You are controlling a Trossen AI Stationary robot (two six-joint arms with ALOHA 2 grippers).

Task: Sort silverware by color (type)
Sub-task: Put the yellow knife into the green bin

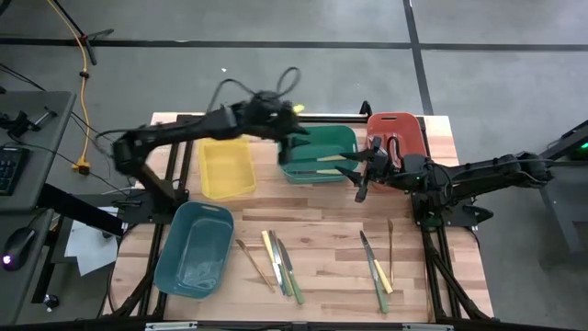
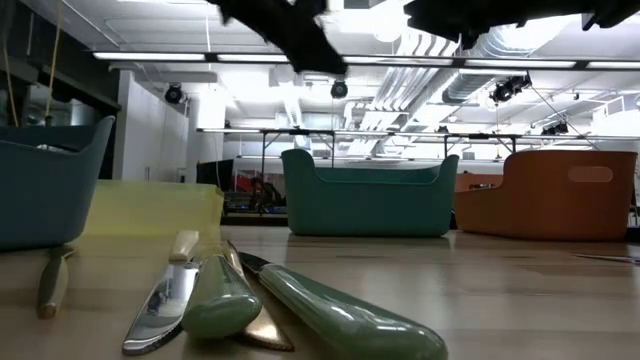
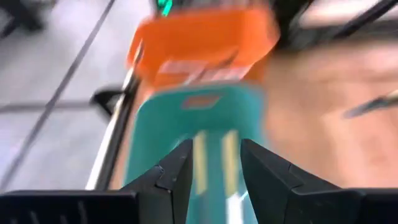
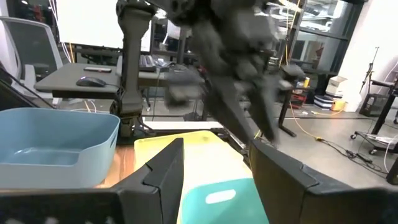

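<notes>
Over the far middle of the wooden table (image 1: 322,230), the left gripper (image 1: 296,136) is hanging above the teal-green bin (image 1: 317,154), its two dark fingers standing apart with nothing between them, probably because it is dropping off or fetching a utensil there. Pale, thin utensils are lying inside that bin, though their type is too blurred to tell. Just to the right, the right gripper (image 1: 360,175) is hovering beside the same bin and near the red bin (image 1: 397,133), its fingers also parted and empty, seemingly waiting its turn. Most of the silverware (image 1: 280,262) is lying loose on the near part of the table: one cluster of green-, cream- and wood-handled pieces near the middle, and a smaller group (image 1: 378,267) to the right, all slim with smooth rounded handles and shiny metal blades. A yellow bin (image 1: 227,167) and a blue bin (image 1: 193,248), both smooth rounded plastic rectangles, are sitting to the left.
</notes>
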